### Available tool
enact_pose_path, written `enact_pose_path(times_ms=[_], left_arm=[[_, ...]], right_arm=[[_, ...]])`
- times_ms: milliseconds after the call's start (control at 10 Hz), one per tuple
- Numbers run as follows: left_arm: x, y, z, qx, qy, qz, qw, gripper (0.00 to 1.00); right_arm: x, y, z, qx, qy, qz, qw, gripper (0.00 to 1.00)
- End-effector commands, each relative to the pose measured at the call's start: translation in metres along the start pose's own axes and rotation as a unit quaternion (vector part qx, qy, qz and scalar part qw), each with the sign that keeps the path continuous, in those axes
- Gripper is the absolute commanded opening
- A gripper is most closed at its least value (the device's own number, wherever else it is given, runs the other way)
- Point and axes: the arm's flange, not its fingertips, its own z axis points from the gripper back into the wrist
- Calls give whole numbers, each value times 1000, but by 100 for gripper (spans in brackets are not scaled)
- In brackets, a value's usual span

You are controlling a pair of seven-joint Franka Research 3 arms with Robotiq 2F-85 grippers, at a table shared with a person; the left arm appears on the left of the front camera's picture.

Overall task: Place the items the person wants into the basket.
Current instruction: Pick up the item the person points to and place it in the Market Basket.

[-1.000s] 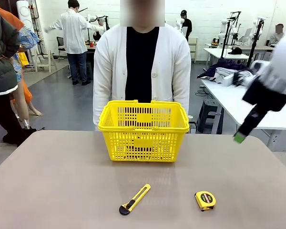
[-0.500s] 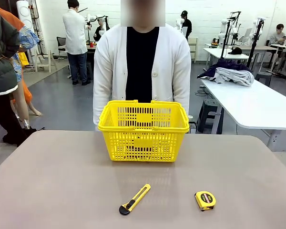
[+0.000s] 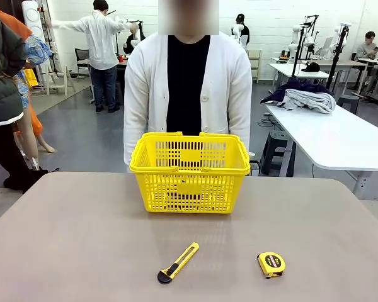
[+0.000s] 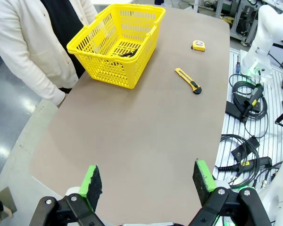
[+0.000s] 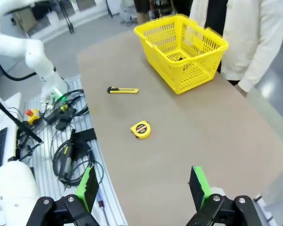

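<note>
A: Right arm has left the front view; both tools, left tool [image 4: 147, 181] and right tool [image 5: 144, 186], wide, empty.
B: Dark items [image 4: 127, 53] inside basket [image 3: 189, 171]; knife [image 3: 177, 262], tape [image 3: 271, 263] before it. Probably finished.

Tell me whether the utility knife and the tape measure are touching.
Apart. The front view shows the utility knife and the tape measure lying separately, with a wide stretch of bare table between them.

dark stuff inside the basket [image 4: 118, 42] is too small to tell apart (lattice walls hide it from the front), and the person [image 3: 188, 88] gets cut off by the frame top
</note>
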Motion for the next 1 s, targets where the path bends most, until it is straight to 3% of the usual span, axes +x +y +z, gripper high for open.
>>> enact_pose_path(times_ms=[0,200,300,900], left_arm=[[-1,0,1,-2,-8,-9,1000,100],[-1,0,1,-2,-8,-9,1000,100],[-1,0,1,-2,-8,-9,1000,100],[-1,0,1,-2,-8,-9,1000,100]], right_arm=[[-9,-8,5,-1,-38,30,999,100],[-16,-16,3,-18,-55,13,998,100],[-13,-8,9,-11,-35,20,999,100],[-13,-8,9,-11,-35,20,999,100]])
